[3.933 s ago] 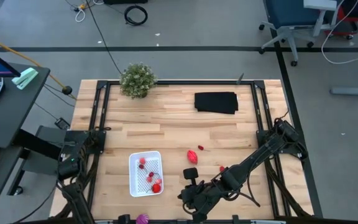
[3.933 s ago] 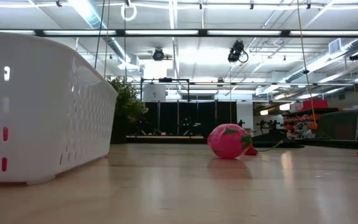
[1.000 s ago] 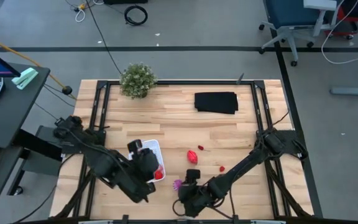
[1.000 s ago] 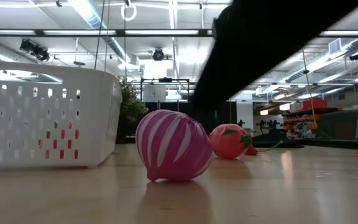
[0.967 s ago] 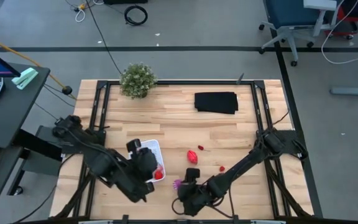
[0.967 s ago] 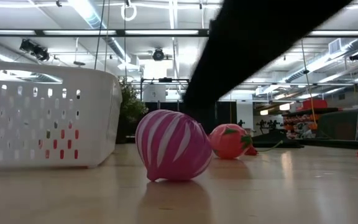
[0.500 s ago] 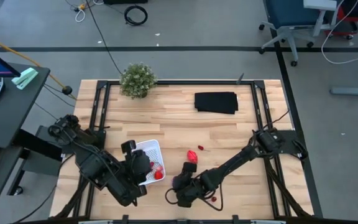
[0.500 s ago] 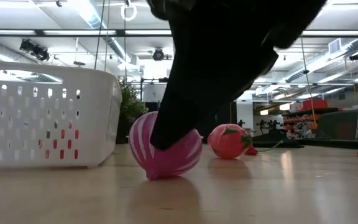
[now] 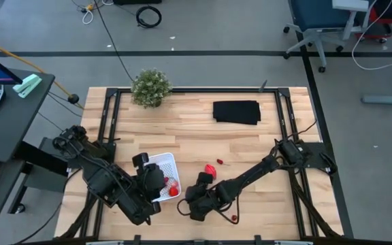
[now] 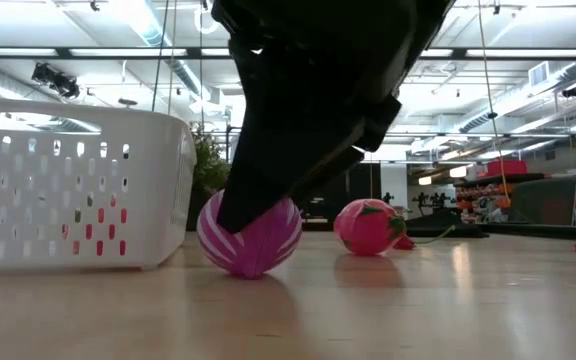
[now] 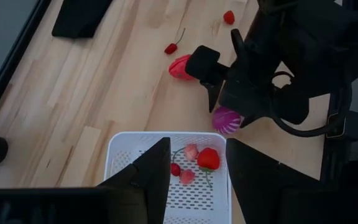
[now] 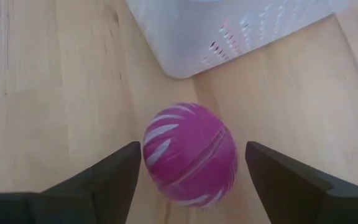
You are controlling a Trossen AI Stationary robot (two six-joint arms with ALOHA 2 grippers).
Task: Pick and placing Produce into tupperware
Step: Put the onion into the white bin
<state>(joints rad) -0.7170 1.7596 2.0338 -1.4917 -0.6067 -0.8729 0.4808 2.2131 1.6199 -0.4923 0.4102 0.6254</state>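
The purple-magenta striped ball (image 12: 190,154) lies on the wood just beside a corner of the white tupperware (image 12: 229,31). My right gripper (image 12: 192,148) is open and slants down over the ball, one finger on either side. In the high view that gripper (image 9: 188,202) hides the ball. My left gripper (image 11: 194,171) hangs open and empty above the tupperware (image 11: 114,162), which holds a few small red pieces (image 11: 208,158). A larger red oblong (image 11: 180,67) and a tiny red piece (image 11: 171,48) lie on the table beyond the ball (image 11: 227,119). My right gripper straddles the ball from above at a slant, and the ball rests on the table. In the low view one finger (image 10: 253,195) stands in front of the ball's top (image 10: 250,240). Whether a finger touches the ball I cannot tell.
A bushy green plant (image 9: 150,87) stands at the far left and a flat black cloth (image 9: 237,111) lies at the far right. Another small red piece (image 11: 229,17) sits right of the oblong. Bare wood stretches across the middle (image 9: 182,136).
My right gripper has swung toward the table's left edge and come down over the purple ball, opening. The ball has rolled a little toward the tupperware.
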